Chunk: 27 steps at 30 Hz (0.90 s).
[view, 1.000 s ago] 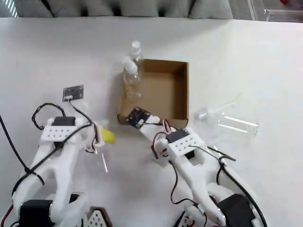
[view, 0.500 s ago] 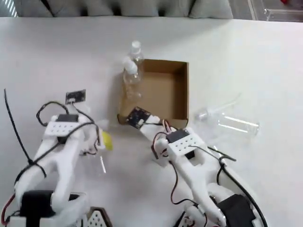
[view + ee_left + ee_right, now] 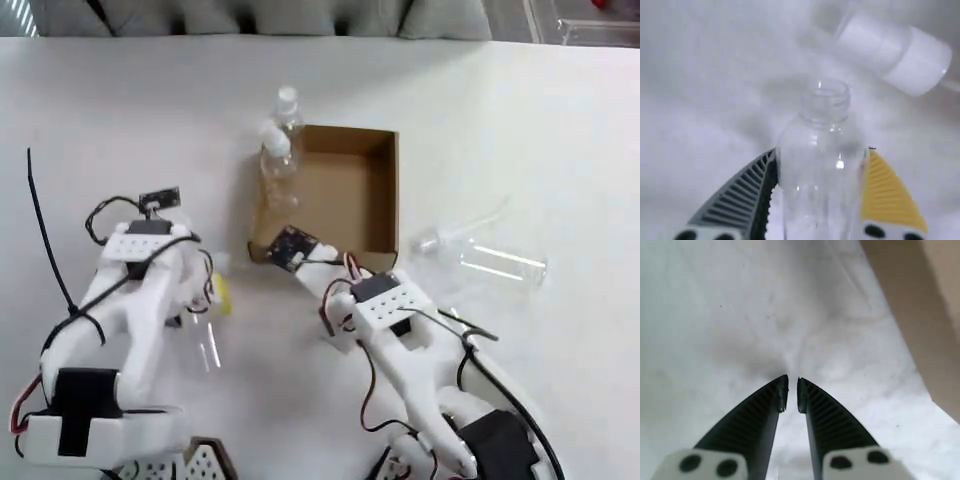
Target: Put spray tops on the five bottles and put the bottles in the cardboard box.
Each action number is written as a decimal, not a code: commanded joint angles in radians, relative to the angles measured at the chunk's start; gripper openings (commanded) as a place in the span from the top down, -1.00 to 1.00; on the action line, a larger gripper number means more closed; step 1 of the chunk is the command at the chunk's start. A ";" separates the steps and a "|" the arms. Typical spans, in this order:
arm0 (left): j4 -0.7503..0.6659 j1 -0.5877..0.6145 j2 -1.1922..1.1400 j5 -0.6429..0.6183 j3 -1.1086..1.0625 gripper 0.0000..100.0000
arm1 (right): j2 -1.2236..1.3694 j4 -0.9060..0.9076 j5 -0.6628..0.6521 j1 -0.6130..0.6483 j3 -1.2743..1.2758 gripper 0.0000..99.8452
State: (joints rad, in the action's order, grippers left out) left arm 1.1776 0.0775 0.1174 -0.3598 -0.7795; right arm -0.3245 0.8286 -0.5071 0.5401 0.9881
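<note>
**Left arm grasping an uncapped bottle; right arm unladen at the box's near-left corner**

The left fingers [image 3: 821,154], one grey and one yellow, are clamped on the shoulders of an open-necked bottle [image 3: 820,175]. The bottle is clear, and the left wrist view shows its bare threaded mouth pointing away from the wrist. Just beyond that mouth, apart from it, a white spray top [image 3: 895,50] lies on the surface [image 3: 500,120]. From above, this grasp sits left of the box, well short of the surface's left edge; there the bottle is little more than faint glints.

The right fingers [image 3: 792,390] are drawn almost together with a thin slit between the tips, grasping nothing, poised over the surface. The right wrist view shows a wall of the cardboard box [image 3: 345,205] close beside them. The high view places them at the box's near-left corner.

Two capped bottles [image 3: 280,150] stand at the box's far-left corner. Whether they are inside or just outside its wall cannot be told. A lying bottle [image 3: 490,260] with a loose spray top beside it rests right of the box, apart from it. Beyond the box, the surface runs on to its far edge.
</note>
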 commanded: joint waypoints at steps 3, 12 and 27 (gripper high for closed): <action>-0.005 -0.008 0.079 0.081 0.051 0.90 | -0.019 -0.012 -0.011 -0.008 -0.006 0.97; -0.009 -0.008 0.125 0.123 0.025 0.66 | -0.019 -0.012 -0.011 -0.005 -0.006 0.97; -0.041 -0.008 0.125 0.141 0.021 0.61 | -0.018 -0.012 -0.011 -0.005 -0.006 0.97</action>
State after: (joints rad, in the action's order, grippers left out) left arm 1.1807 0.0760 0.2002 -0.2279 -0.7795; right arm -0.3245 0.8286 -0.5071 0.5401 0.9881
